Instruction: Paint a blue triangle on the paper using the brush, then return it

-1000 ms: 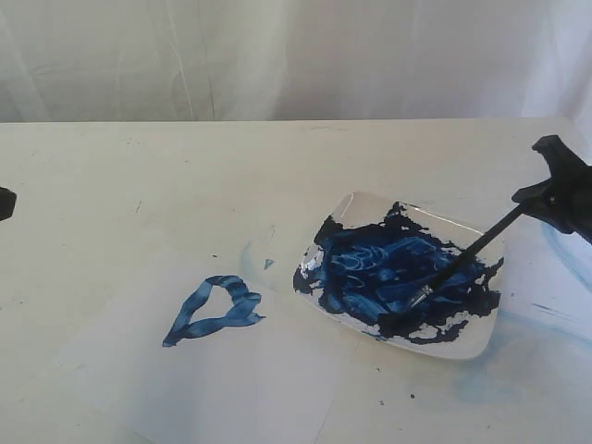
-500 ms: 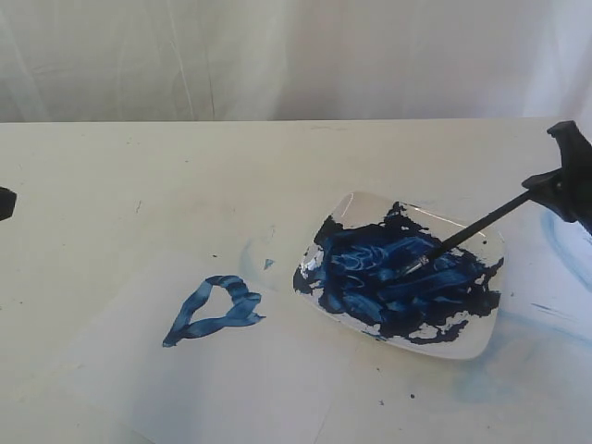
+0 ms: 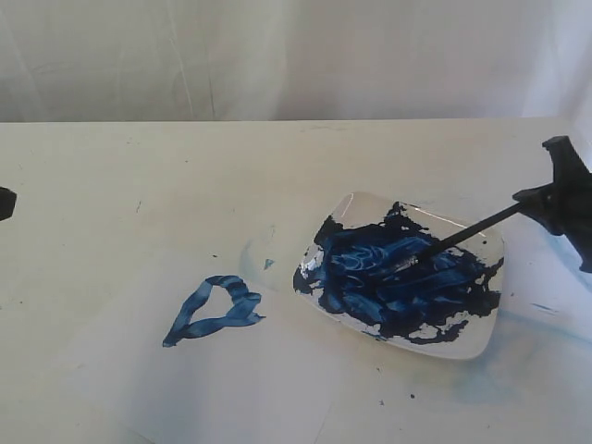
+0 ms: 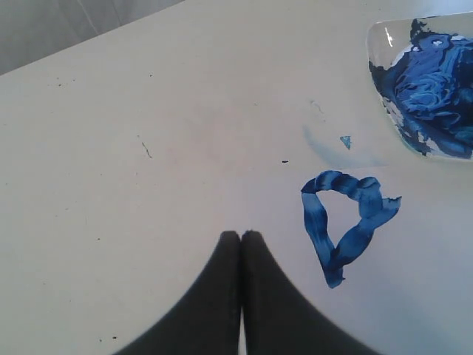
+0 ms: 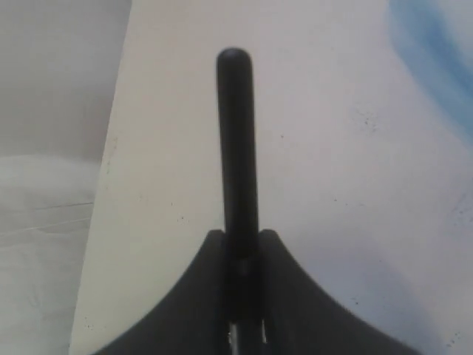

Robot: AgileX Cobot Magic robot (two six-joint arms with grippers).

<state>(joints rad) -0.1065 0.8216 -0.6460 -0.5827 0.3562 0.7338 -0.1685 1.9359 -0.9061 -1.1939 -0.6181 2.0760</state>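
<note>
Brush: right gripper is pinching its black handle; bristles are resting in the paint dish. Blue triangle: lying on the paper. Left gripper: fingers pressing together, empty.

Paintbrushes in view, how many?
1: the thin black-handled paintbrush is clamped in the right gripper, bristle end in the blue-smeared white dish. None elsewhere in view.

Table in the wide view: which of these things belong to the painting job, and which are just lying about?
In the job: brush, held by the right gripper; paint dish; blue triangle; paper.

Just lying about: pale-blue stains; small blue fleck; left gripper, shut and empty.
</note>
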